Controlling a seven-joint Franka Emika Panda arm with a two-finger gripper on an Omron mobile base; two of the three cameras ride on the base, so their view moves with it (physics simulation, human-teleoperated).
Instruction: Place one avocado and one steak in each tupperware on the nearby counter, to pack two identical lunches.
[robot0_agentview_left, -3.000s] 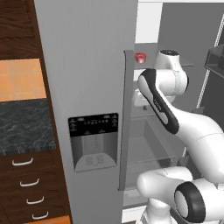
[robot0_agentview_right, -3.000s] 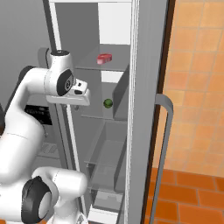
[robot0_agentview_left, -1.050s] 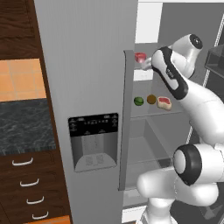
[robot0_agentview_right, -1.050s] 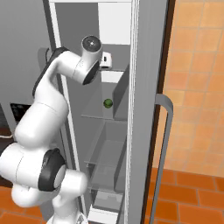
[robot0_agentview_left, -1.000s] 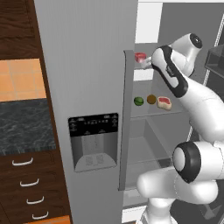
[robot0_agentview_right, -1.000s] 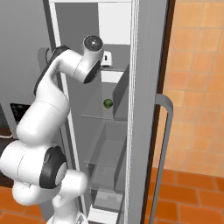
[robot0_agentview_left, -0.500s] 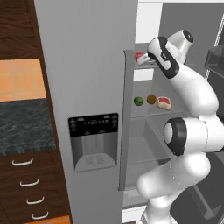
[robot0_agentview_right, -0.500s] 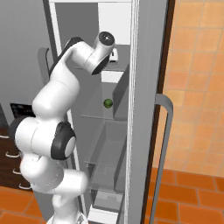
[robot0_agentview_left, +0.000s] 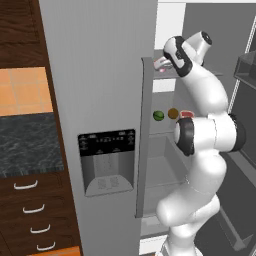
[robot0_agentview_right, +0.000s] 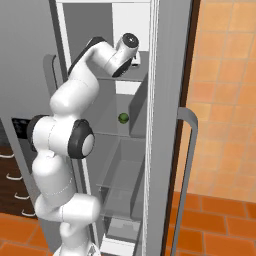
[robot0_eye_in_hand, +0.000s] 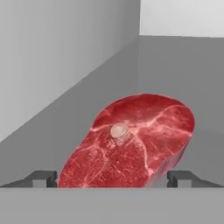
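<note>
A red marbled steak (robot0_eye_in_hand: 131, 144) lies on the grey top shelf of the open fridge. My gripper (robot0_eye_in_hand: 113, 178) is open, and its two fingertips (robot0_eye_in_hand: 43, 177) stand on either side of the steak's near end. From the left base view, the gripper (robot0_agentview_left: 159, 65) reaches onto that top shelf over the steak (robot0_agentview_left: 161, 70). One shelf lower sit a dark-green avocado (robot0_agentview_left: 158, 115) and a second steak (robot0_agentview_left: 186, 114). The same avocado (robot0_agentview_right: 123, 118) shows from the right. The black marbled counter (robot0_agentview_left: 30, 145) is at the left. The tupperware is out of view.
A round brown item (robot0_agentview_left: 172, 113) lies between the avocado and the lower steak. The fridge's closed left door with its dispenser (robot0_agentview_left: 107, 160) stands beside the arm. The open right door and its handle (robot0_agentview_right: 185, 150) flank the opening. Dark wooden drawers (robot0_agentview_left: 30, 210) sit under the counter.
The arm has swung its elbow up and pushed the hand further onto the top shelf toward the steak. The jaws stayed wide apart.
</note>
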